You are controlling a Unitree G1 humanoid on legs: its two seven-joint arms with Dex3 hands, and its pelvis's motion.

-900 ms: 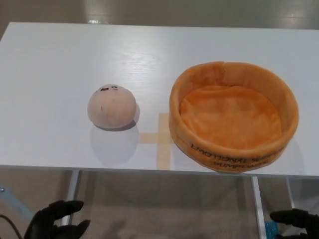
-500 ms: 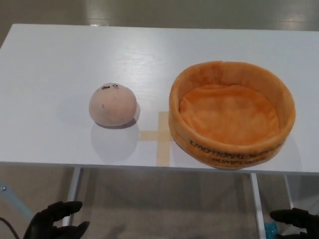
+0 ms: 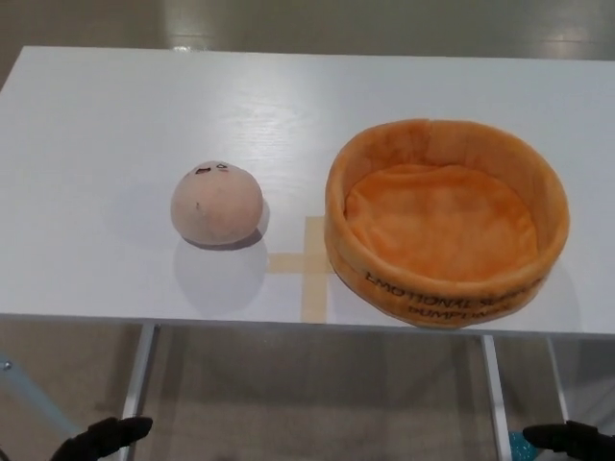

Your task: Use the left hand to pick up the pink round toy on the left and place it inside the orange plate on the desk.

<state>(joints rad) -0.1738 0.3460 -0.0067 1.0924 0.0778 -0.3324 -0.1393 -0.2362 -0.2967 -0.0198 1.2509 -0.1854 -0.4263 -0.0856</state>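
Pink round toy (image 3: 217,204) on white desk (image 3: 96,144), at nine o'clock from orange plate (image 3: 447,222), apart. Left hand (image 3: 101,440) and right hand (image 3: 571,440) barely visible below; finger state unclear.

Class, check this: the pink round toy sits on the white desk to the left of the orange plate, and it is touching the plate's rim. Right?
Not quite. The head view shows the pink round toy left of the orange plate but apart from it, with bare white desk between them.
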